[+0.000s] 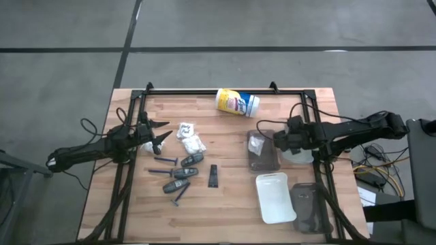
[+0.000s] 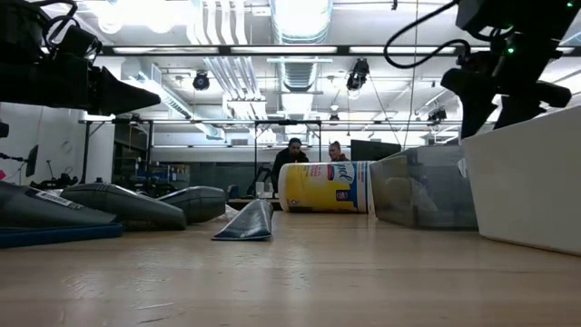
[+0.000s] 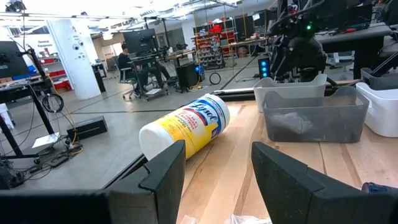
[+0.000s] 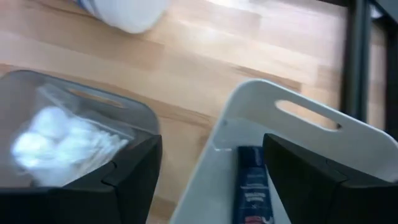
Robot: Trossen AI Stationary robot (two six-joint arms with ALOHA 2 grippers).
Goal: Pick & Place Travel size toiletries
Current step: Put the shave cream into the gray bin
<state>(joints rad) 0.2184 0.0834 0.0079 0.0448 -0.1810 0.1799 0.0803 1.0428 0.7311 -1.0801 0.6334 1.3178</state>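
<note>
Two white crinkly packets (image 1: 189,137) lie on the wooden table just right of my left gripper (image 1: 162,138), which is open, empty and above the table. Three dark grey tubes (image 1: 182,173) and slim dark blue sticks (image 1: 164,160) lie nearer the front, with a small black piece (image 1: 213,175) to their right. My right gripper (image 1: 281,141) is open and empty over a white tray's rim (image 4: 249,93). In that tray lies a dark blue tube (image 4: 252,186). A clear tray (image 4: 134,112) beside it holds a white packet (image 4: 59,140).
A yellow-and-white canister (image 1: 237,102) lies on its side at the far edge and also shows in the left wrist view (image 3: 186,127). A white tray (image 1: 276,197) and a clear tray (image 1: 310,207) stand at the front right. Black frame rails (image 1: 126,177) run along the table's sides. People sit in the room beyond.
</note>
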